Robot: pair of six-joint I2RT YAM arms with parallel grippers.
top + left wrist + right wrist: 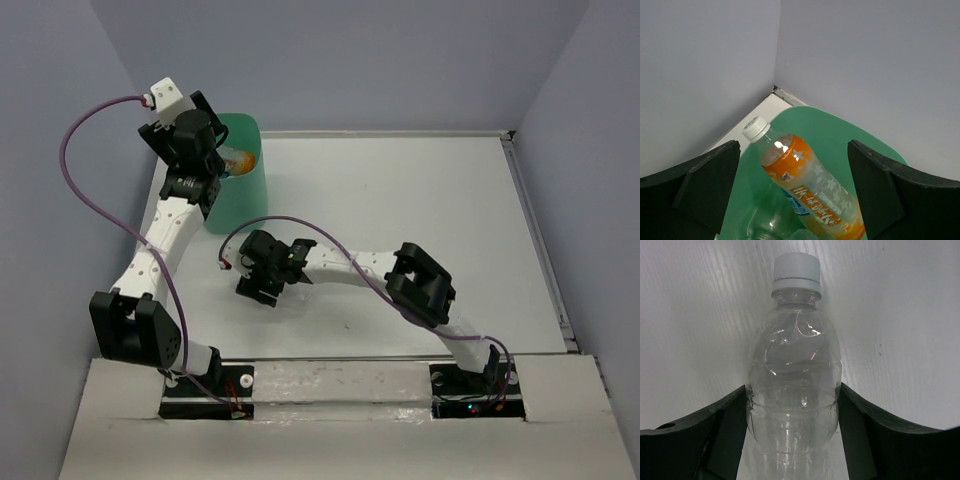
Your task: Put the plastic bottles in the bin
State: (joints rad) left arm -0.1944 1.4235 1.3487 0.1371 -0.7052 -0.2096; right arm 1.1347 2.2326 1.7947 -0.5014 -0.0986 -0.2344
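Left wrist view: the left hand [792, 187] is released, its two black fingers [705, 185] spread wide and touching nothing. Between them, with a clear gap on each side, an orange bottle [790, 160] lies inside the bin [840, 130] just below the hand. The bottle is thin clear plastic wrapped in a glossy orange label with white print, and it ends in a ribbed white cap [756, 128]. Its long axis runs at a slant, with the cap pointing forward and to the hand's left, towards the corner of the grey walls [850, 60]. The bin is smooth mint-green plastic with a rounded rim. Part of another transparent bottle [765, 225] shows lower in it, nearer the palm.

Right wrist view: the right hand [792, 410] grasps a clear bottle [792, 365], with both matte black fingers [715, 425] pressed against its flanks low on the body. This bottle is unlabelled, dented and creased at the shoulder, ridged around the waist, and topped by a white screw cap [796, 267]. Its long axis runs straight out from the palm, cap pointing away, against the white streaked surface [900, 340] beyond the fingers.
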